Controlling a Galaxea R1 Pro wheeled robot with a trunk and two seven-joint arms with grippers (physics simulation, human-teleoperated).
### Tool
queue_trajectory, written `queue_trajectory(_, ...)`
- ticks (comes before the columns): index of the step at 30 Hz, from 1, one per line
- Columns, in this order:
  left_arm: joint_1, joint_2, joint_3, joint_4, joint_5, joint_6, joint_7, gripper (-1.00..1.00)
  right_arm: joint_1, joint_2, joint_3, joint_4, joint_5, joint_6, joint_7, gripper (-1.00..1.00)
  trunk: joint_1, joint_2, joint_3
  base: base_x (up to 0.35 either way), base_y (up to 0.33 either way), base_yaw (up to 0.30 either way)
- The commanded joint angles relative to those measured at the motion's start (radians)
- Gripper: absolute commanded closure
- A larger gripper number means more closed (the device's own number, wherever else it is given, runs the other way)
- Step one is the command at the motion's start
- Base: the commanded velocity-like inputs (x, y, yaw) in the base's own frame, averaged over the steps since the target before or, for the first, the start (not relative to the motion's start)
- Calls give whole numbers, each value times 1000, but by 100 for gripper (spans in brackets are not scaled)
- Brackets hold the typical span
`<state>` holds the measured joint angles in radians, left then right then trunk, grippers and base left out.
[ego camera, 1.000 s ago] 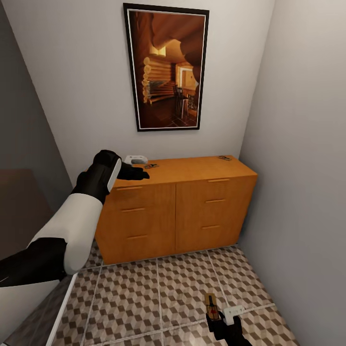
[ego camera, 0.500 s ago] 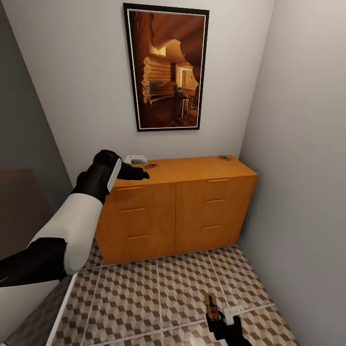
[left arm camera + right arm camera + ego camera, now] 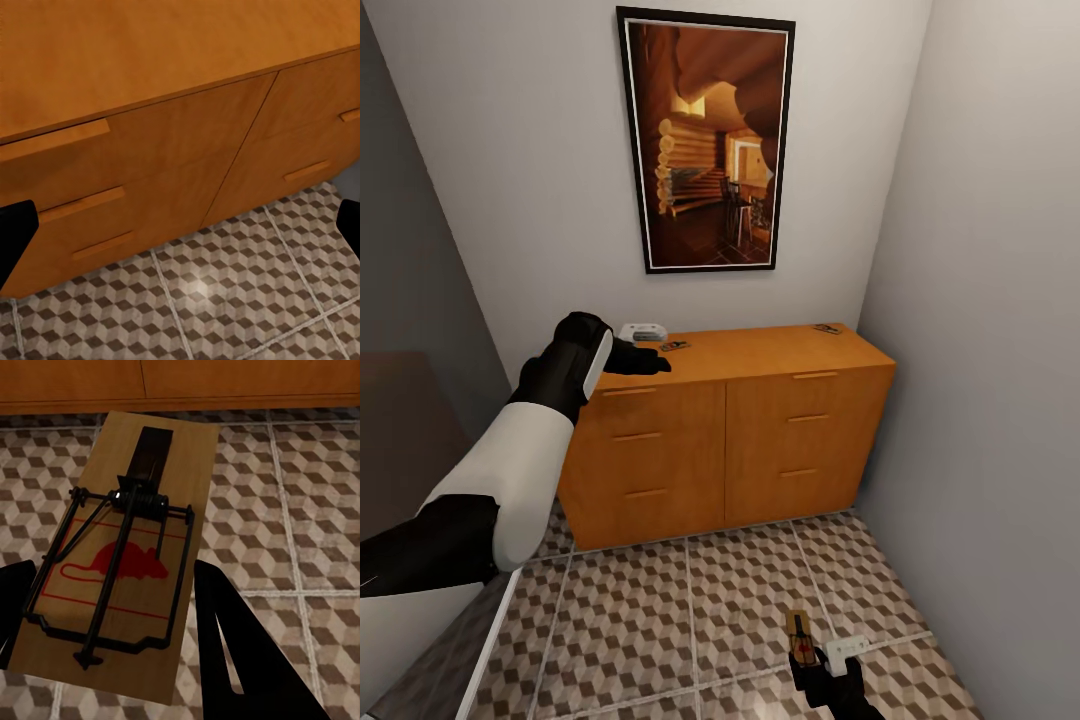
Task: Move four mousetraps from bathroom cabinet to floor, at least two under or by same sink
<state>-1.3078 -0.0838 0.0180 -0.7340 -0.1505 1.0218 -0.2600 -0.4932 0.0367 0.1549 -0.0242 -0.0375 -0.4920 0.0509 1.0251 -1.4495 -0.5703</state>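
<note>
The orange-brown cabinet [image 3: 760, 420] stands against the back wall. One mousetrap [image 3: 674, 346] lies on its top near the left end, and another mousetrap [image 3: 825, 328] lies at the far right corner. My left gripper [image 3: 643, 358] hovers over the top's left front edge, just short of the nearer trap. Its fingers [image 3: 15, 232] stand wide apart with nothing between them. Low over the cube-patterned bathroom floor [image 3: 690, 620], my right gripper [image 3: 812, 655] is shut on a third mousetrap [image 3: 131, 555], a wooden plate with a red mouse print and wire spring. The sink is out of view.
A small white part of my left gripper shows over the cabinet top. A framed picture [image 3: 707, 140] hangs above. A wall [image 3: 990, 350] closes in the right side, and a dark surface [image 3: 400, 420] lies at the left.
</note>
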Motion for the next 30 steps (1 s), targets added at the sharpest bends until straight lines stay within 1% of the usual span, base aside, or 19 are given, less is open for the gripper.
queue_trajectory(1,-1,-1,2,-1,-11,3,-8,-100,-1,0,3,1,-9,-4,7,100,0,-1,-1,0,0,0)
queue_trajectory(19,-1,-1,2,0,-11,3,-8,-100,-1,-1,3,1,-9,-4,7,100,0,-1,-1,6,0,0)
queue_trajectory(30,-1,-1,1,3,-11,3,-8,-100,-1,-1,3,1,-9,-3,7,100,0,-1,-1,180,0,0)
